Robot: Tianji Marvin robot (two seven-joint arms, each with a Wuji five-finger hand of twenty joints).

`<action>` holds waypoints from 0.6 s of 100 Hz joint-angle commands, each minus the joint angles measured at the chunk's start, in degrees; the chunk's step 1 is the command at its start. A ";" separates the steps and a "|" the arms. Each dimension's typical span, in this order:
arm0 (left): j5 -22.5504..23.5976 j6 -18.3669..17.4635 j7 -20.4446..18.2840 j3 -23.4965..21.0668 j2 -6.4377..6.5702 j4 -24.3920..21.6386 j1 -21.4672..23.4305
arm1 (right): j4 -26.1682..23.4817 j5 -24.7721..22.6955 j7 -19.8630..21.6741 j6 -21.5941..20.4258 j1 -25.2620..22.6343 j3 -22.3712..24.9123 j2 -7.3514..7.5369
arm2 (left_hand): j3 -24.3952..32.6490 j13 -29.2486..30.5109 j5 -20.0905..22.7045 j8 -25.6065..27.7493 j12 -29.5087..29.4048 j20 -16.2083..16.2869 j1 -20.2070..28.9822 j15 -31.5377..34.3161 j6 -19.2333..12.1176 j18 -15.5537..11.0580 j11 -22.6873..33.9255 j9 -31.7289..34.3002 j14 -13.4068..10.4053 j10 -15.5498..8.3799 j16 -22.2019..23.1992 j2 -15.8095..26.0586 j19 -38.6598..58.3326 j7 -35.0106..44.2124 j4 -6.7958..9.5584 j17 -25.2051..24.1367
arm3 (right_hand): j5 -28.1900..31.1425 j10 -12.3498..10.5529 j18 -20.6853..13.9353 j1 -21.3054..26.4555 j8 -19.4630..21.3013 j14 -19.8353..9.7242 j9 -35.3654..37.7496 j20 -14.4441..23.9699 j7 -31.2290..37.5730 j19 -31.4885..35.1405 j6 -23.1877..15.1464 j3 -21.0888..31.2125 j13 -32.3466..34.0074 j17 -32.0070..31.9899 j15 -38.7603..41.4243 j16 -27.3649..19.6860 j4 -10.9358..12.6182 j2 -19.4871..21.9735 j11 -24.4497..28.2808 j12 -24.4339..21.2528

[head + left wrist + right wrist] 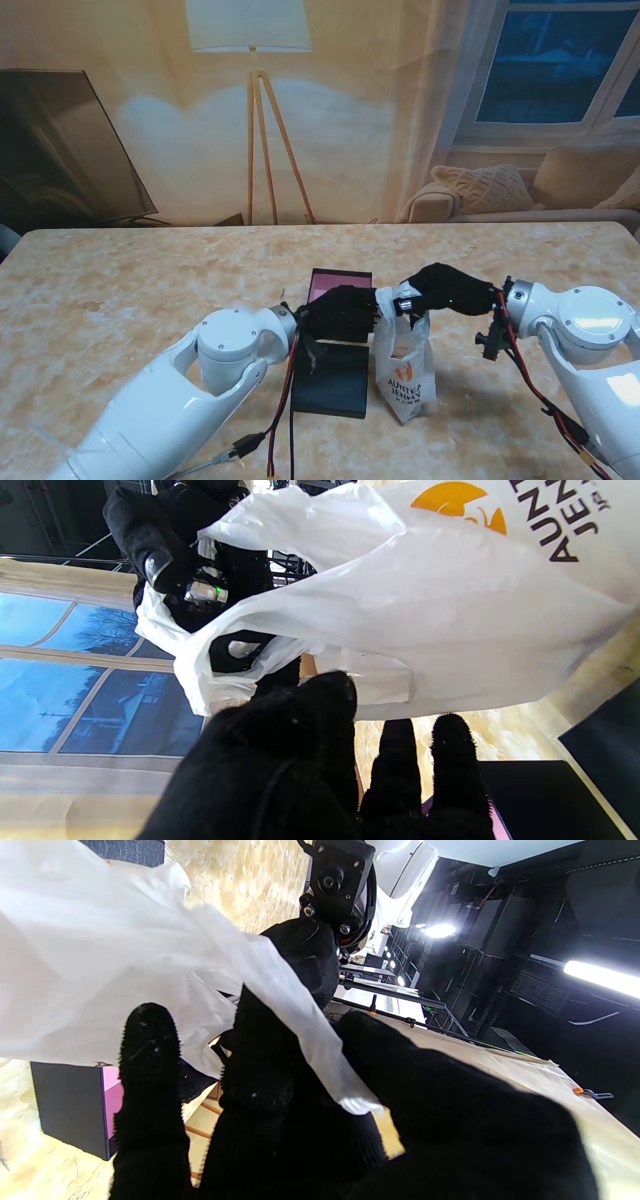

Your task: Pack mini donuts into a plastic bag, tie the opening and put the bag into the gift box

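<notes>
Stand view shows the white plastic bag (405,375) hanging upright, long axis vertical with its mouth at the top, just right of the black gift box (334,374), whose pink-lined part (338,284) lies farther from me; whatever either one holds is hidden. Both black-gloved hands meet at the bag's top. The right hand (445,289) has its fingers (260,1060) closed on a handle strip, and the left hand (340,311) curls against the other side, though I cannot tell whether it grips.
</notes>
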 commanded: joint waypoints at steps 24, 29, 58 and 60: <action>1.25 -1.83 -1.16 0.37 -0.02 0.36 -0.65 | -0.25 -1.02 0.73 0.49 -0.40 -0.25 -0.20 | 4.00 2.89 1.32 1.28 1.89 2.65 -3.90 2.28 -1.07 1.92 1.05 4.11 1.39 -0.02 2.16 -13.11 2.38 3.12 -5.63 1.30 | 6.89 -12.35 -0.76 16.57 2.89 -1.76 5.62 0.77 13.27 1.08 -32.39 14.22 1.78 -0.79 1.39 -0.58 4.14 4.88 5.46 5.09; 1.14 -1.93 -1.30 0.32 0.01 0.42 -0.66 | -0.20 -1.00 0.81 0.52 -0.36 -0.25 -0.19 | 4.05 3.07 1.17 1.11 1.95 2.66 -4.40 2.33 -1.07 1.97 1.09 4.31 1.38 0.07 2.18 -14.17 2.43 2.98 -5.84 1.37 | 6.89 -12.38 -0.68 16.59 2.89 -1.70 5.61 0.81 13.27 1.09 -32.38 14.24 1.77 -0.82 1.49 -0.55 4.14 4.88 5.89 5.58; 0.18 -2.77 -3.45 -0.44 0.30 1.77 -1.48 | -0.35 -0.94 0.28 0.75 -0.58 -0.12 -0.32 | 4.89 3.69 0.05 -0.04 2.25 2.27 -7.09 2.45 0.59 2.06 0.70 4.82 1.94 2.42 2.23 -15.30 2.43 1.08 -7.08 1.98 | 6.89 -12.15 -0.75 16.49 2.88 -1.99 6.57 1.06 13.27 0.96 -32.38 14.32 1.64 -1.42 2.78 0.03 4.14 5.03 9.88 10.22; -0.03 -2.76 -3.64 -0.57 0.32 1.84 -1.48 | -0.39 -0.95 0.24 0.79 -0.61 -0.10 -0.33 | 4.62 3.61 -0.02 -0.06 2.25 2.20 -7.15 2.39 0.64 2.09 0.61 4.76 2.01 2.63 2.20 -15.16 2.37 0.90 -7.12 1.97 | 6.89 -12.11 -0.73 16.50 2.88 -2.02 6.69 1.07 13.27 0.96 -32.38 14.34 1.63 -1.41 2.90 0.09 4.15 5.02 10.19 10.49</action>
